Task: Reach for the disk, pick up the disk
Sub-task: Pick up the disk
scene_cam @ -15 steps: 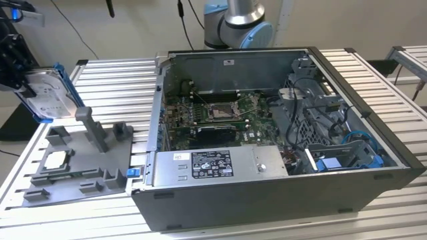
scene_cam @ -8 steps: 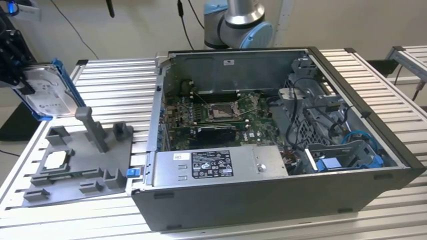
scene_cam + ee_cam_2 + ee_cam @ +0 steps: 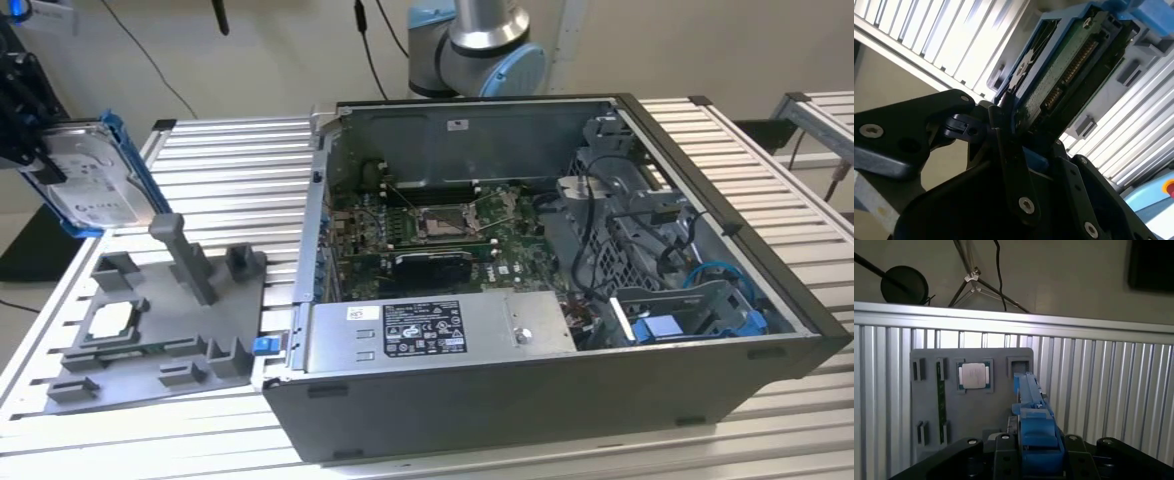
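The gripper [image 3: 30, 135] had the disk [image 3: 94, 175] pinched between its fingers [image 3: 1009, 160]. The disk was up in the air, on its edge, above the gray tray [image 3: 154, 315]. So the pick-up looked done. The tray lay on a table [image 3: 227, 170] of metal slats, beside an open computer [image 3: 534, 250]. A chip [image 3: 974, 375] sat in the tray. A plain wall [image 3: 1064, 280] stood behind.
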`<state>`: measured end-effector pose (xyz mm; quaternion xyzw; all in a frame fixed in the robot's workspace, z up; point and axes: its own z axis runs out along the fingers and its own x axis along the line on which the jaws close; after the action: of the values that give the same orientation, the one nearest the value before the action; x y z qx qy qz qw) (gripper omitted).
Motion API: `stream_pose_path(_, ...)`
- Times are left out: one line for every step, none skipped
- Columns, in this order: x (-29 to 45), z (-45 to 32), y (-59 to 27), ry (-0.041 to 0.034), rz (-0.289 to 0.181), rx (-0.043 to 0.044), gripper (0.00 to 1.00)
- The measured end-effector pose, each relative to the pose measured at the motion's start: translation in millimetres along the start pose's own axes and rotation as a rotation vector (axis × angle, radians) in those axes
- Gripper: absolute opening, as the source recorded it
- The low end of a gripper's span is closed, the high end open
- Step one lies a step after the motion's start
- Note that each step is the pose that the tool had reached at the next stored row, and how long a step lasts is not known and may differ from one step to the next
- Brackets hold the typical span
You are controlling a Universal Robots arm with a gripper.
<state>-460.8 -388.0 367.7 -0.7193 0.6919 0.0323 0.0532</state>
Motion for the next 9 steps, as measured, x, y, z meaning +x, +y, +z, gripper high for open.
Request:
stream_pose_path(-0.2, -1.6, -0.1, -0.0002, 0.000, 0.0001, 0.00)
stream_pose_path(-0.4, -3.5, -0.1, -0.0003, 0.000, 0.0000, 0.00)
stream_pose_path(-0.5, -5.3, -0.2, -0.0003, 0.000, 0.0001, 0.00)
stream_pose_path(-0.8, -7.2, -0.3, -0.0003, 0.000, 0.0000, 0.00)
stream_pose_path(-1.0, -8.9, -0.3, -0.0003, 0.000, 0.0000, 0.00)
stream_pose_path(-1.1, -10.4, -0.4, -0.0003, 0.000, 0.0000, 0.00)
stream_pose_path(-1.3, -11.7, -0.4, -0.0003, 0.000, 0.0001, 0.00)
stream_pose_path(-1.5, -13.1, -0.5, -0.0004, 0.000, 0.0002, 0.00)
stream_pose_path(-1.7, -14.7, -0.5, -0.0004, 0.000, 0.0001, 0.00)
